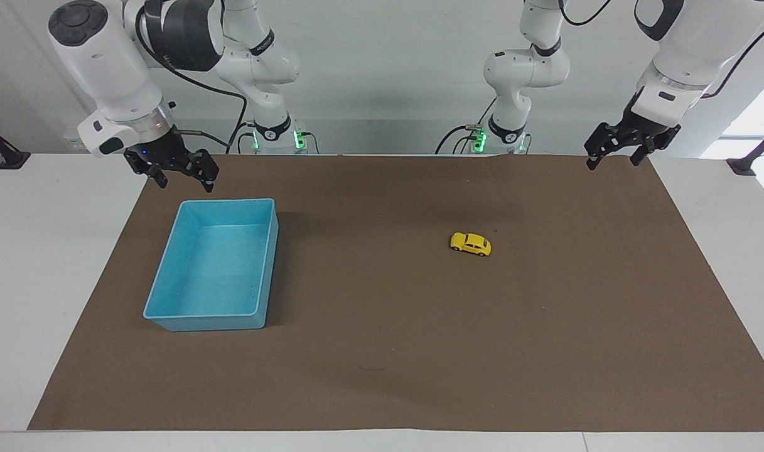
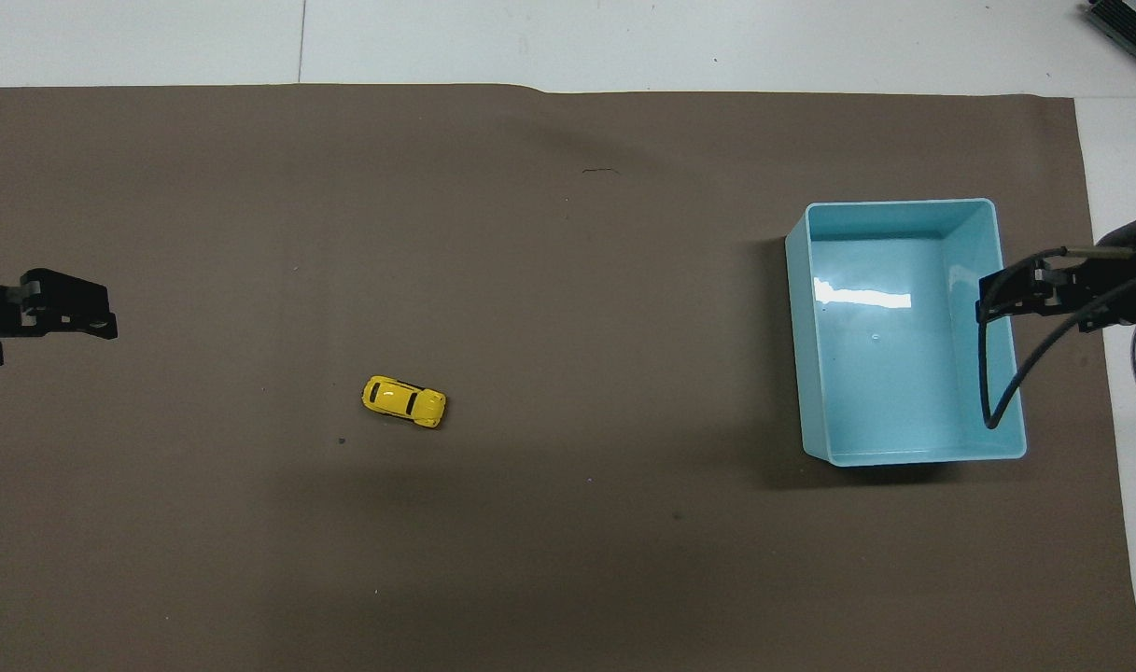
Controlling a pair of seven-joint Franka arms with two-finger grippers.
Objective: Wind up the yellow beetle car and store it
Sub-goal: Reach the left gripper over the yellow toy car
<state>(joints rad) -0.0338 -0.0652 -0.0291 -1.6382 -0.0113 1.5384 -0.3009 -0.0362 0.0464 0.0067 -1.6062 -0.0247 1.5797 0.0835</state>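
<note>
The yellow beetle car (image 1: pixel 471 244) (image 2: pixel 404 401) rests on its wheels on the brown mat, toward the left arm's end of the table. Nothing touches it. My left gripper (image 1: pixel 613 158) (image 2: pixel 54 315) hangs open in the air over the mat's edge at the left arm's end, well away from the car. My right gripper (image 1: pixel 184 182) is open too, raised over the mat just beside the near end of the blue bin (image 1: pixel 187 311) (image 2: pixel 1002 327). The bin holds nothing.
The brown mat (image 1: pixel 382 351) covers most of the white table (image 1: pixel 36 251). The bin stands at the right arm's end. A cable (image 2: pixel 997 392) from the right wrist loops over the bin's rim in the overhead view.
</note>
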